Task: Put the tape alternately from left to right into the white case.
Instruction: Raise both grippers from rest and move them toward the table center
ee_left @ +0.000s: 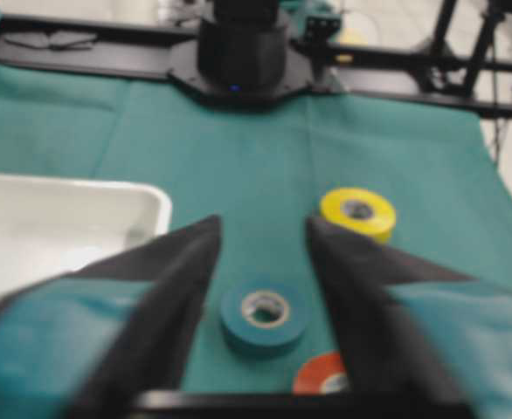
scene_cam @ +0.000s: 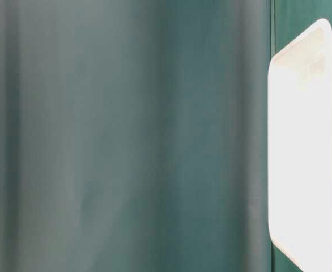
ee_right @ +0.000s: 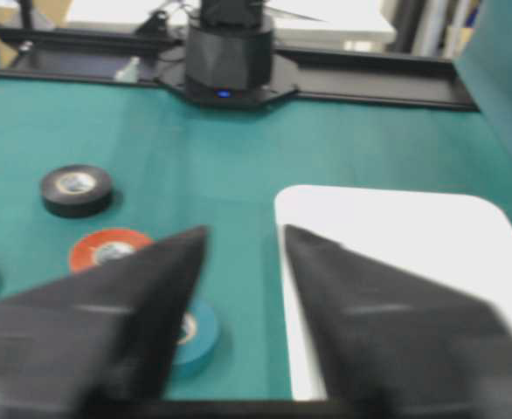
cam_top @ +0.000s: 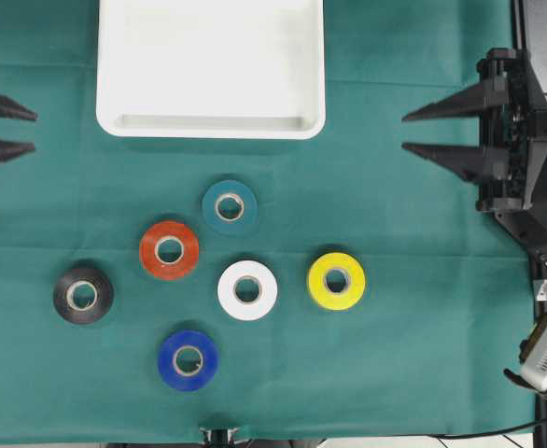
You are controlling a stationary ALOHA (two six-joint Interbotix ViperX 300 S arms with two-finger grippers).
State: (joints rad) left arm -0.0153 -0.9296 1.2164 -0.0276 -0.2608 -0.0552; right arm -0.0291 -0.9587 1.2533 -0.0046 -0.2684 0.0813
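Green cloth (cam_top: 395, 373): covers my whole table; every roll lies flat on it, core up.
Case (cam_top: 210, 126): white tray at top centre of my overhead view, nothing in it that I can see; the table-level view shows much of it and a blur of cloth.
Teal roll (cam_top: 230, 206): nearest the case, just below its lower rim; in my left wrist view it sits between the two fingers, further out on the cloth.
Red roll (cam_top: 169, 249): down and left of the teal, near it, not touching.
White roll (cam_top: 247, 289): below the teal, right of the red.
Yellow roll (cam_top: 336, 280): right of the white, apart from it.
Black roll (cam_top: 83, 295): furthest left, well apart from the red.
Blue roll (cam_top: 188, 359): lowest, below the red and the white.
Left gripper (cam_top: 33, 132): at the left edge, level with the case's lower rim; I see its fingers apart, holding nothing.
Right gripper (cam_top: 406, 132): at the right side, pointing left, well clear of the rolls; fingers apart with a clear gap, holding nothing.
Arm bases: each wrist view shows the opposite black base at the far end of the cloth.
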